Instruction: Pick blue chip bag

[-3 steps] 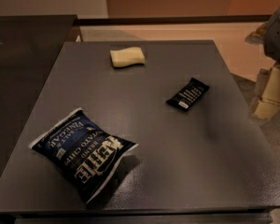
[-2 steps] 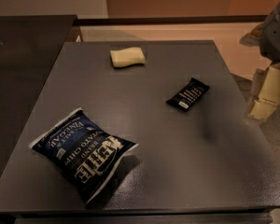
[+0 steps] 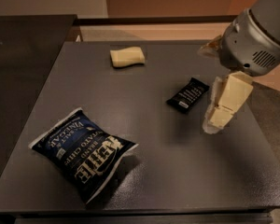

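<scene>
Blue chip bag: I saw the blue chip bag (image 3: 84, 153) lying flat on the near-left part of the table (image 3: 177, 171). It was puffy and dark navy with white edges, and its bold white lettering read upside down from my view.
Bag contact: Nothing touched it. It lay on its own, well apart from the other items, with one corner pointing toward the near edge.
Gripper: The gripper (image 3: 220, 117) hung over the right side of the table. It was pale cream and pointed downward with a slight lean to the left.
Gripper state: It was fully open. I saw nothing grasped in it.
Gripper to bag: The two were well apart, with the bag far off to the gripper's left and nearer to me.
Arm: A rounded grey wrist housing (image 3: 256, 36) with vent slots came in from the upper right, directly above the gripper.
Black wrapper: A small black snack bar wrapper (image 3: 187, 95) lay at an angle just beside the gripper, on its left.
Yellow block: A pale yellow sponge-like block (image 3: 127, 57) sat toward the far side of the table, left of centre.
Table surface: It was dark grey and matte.
Left of table: A darker counter (image 3: 23, 55) ran alongside.
</scene>
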Tool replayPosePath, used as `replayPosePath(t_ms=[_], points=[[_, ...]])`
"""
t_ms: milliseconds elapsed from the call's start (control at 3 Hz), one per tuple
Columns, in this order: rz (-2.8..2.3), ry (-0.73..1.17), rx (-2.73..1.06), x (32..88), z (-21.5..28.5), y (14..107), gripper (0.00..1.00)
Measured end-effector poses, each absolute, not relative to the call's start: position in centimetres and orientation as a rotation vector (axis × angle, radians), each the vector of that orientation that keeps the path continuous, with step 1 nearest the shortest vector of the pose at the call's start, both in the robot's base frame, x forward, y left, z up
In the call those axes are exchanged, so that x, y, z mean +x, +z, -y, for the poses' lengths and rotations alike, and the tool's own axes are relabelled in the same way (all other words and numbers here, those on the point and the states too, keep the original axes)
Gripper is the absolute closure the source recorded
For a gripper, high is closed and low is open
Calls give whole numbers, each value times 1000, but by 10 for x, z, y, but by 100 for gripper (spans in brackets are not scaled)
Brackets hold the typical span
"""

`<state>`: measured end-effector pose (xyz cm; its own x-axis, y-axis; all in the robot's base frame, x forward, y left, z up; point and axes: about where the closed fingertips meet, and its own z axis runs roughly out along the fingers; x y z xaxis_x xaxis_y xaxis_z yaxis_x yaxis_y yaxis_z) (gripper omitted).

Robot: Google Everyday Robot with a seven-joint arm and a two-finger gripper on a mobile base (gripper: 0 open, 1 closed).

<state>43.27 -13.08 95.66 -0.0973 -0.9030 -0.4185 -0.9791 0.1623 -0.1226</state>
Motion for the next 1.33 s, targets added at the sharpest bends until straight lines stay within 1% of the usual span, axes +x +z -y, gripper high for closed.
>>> replayPosePath(t_ms=[333, 667, 1000, 1333], points=[[-1954, 389, -1814, 430, 83, 946, 0], [-1880, 444, -1857, 425, 41, 931, 0], [-1846, 454, -1866, 421, 6, 910, 0], [-1846, 472, -1878, 416, -17, 888, 0]])
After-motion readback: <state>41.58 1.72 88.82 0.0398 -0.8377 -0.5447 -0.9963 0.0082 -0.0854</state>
